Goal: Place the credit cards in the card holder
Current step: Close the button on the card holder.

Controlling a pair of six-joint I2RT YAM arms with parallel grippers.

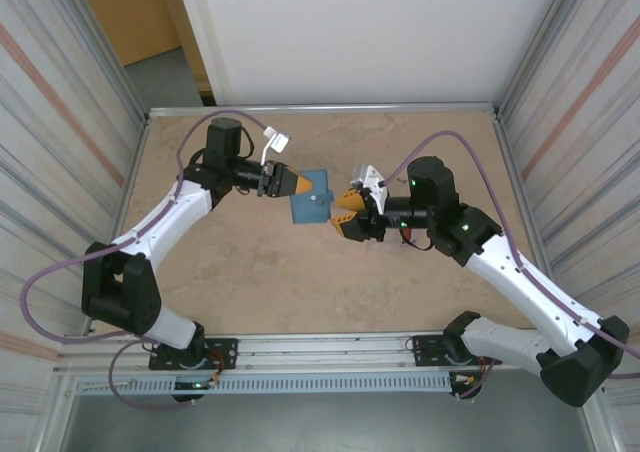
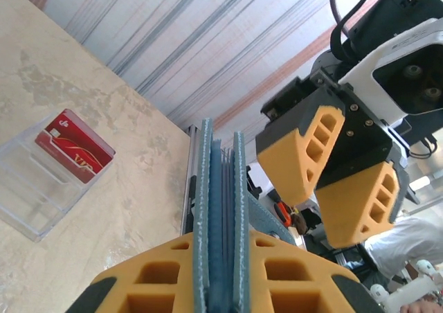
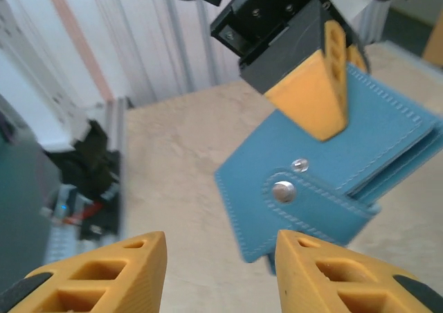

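The card holder (image 1: 312,197) is up in the air over the middle of the bench (image 1: 260,282) and does not touch it. The left tool (image 1: 298,183) has it clamped by its left edge. In the left wrist view the card holder (image 2: 220,209) stands edge-on and upright between the two orange fingers of the left tool (image 2: 220,254), which press on both of its outer sides. Between the two blue covers I can see the thin inner layers.

In the right wrist view the card holder (image 3: 325,181) shows its flat side. It has a tab (image 3: 311,206) with a metal snap button (image 3: 282,190), and a second small stud sits just above this button. One orange finger (image 3: 315,91) of the left tool lies on this side.

The right tool (image 1: 345,215) is just beside the right lower corner of the card holder and faces it. Its jaws are apart and it holds nothing. In its own view the lower corner of the card holder is just in front of the gap of the right tool (image 3: 221,257). In the left wrist view the right tool (image 2: 315,216) hangs close on the right.

Further away, a red card (image 2: 75,147) with white marks lies inside a clear case (image 2: 34,188) on the bench.
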